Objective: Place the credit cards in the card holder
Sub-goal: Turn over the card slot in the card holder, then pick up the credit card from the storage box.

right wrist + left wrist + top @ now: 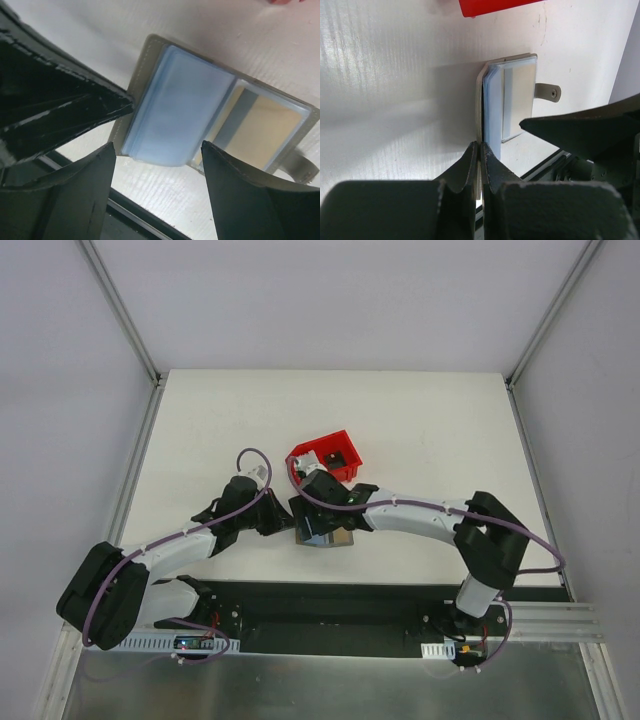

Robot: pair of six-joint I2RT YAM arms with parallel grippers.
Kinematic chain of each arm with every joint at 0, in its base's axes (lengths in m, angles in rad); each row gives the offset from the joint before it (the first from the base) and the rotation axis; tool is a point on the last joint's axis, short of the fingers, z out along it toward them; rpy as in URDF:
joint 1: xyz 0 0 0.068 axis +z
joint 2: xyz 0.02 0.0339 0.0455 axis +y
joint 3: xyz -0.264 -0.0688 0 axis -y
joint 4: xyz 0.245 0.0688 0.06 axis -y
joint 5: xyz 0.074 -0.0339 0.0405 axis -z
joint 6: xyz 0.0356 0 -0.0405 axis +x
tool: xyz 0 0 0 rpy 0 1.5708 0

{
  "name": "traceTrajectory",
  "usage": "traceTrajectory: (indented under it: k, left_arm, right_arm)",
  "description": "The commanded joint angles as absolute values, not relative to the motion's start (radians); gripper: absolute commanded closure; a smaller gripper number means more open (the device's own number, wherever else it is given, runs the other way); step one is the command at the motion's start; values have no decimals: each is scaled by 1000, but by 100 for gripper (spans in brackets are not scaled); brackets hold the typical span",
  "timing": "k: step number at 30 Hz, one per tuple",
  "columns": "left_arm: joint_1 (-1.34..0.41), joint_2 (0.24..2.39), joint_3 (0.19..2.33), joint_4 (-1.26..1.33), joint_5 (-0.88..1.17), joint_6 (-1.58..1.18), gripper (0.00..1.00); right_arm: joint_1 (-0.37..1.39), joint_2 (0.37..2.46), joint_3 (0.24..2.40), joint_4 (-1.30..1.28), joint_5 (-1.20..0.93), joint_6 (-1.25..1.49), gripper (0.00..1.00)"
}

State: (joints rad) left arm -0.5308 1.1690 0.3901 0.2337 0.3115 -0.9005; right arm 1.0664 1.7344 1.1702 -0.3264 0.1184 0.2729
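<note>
The card holder (pixel 335 538) lies open on the table near the front edge, between both grippers. Its blue-tinted clear sleeves (pixel 175 115) stand up in a bundle, and a gold credit card (pixel 265 127) sits inside a flat sleeve on the right half. My left gripper (pixel 480 146) is shut on the thin edge of the card holder (pixel 512 95) cover. My right gripper (pixel 159 147) hangs open just above the sleeves' near edge, with nothing between its fingers. In the top view the left gripper (pixel 285 520) and right gripper (pixel 315 525) nearly meet over the holder.
A red bin (pixel 327 457) stands just behind the holder, with a small dark thing inside it. The holder's strap with a snap (pixel 547 92) sticks out on the far side. The table's front edge and black base rail (pixel 330 600) lie close in front of the grippers.
</note>
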Motion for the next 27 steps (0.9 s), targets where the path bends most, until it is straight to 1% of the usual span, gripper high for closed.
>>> traceTrajectory:
  k: [1,7,12,18,27]
  left_arm:
    - [-538,1186,374,239,295,-890,100]
    - [-538,1212,354,267,287,-890,100]
    - [-538,1224,348,282,288,-888,100]
    - [-538,1220,350,282,288,-885,100]
    - [-538,1216,371,281,308,-877,100]
  right_arm:
    - [1039,1625,1098,-155,11,301,28]
    - [957,1514,1054,-132,-28,261,28]
    - [850,1491,1098,-153,-70,196,28]
    - [727,1595,1227,-198,-150,160,27]
    - [654,1828,1475,-264,-236,137,27]
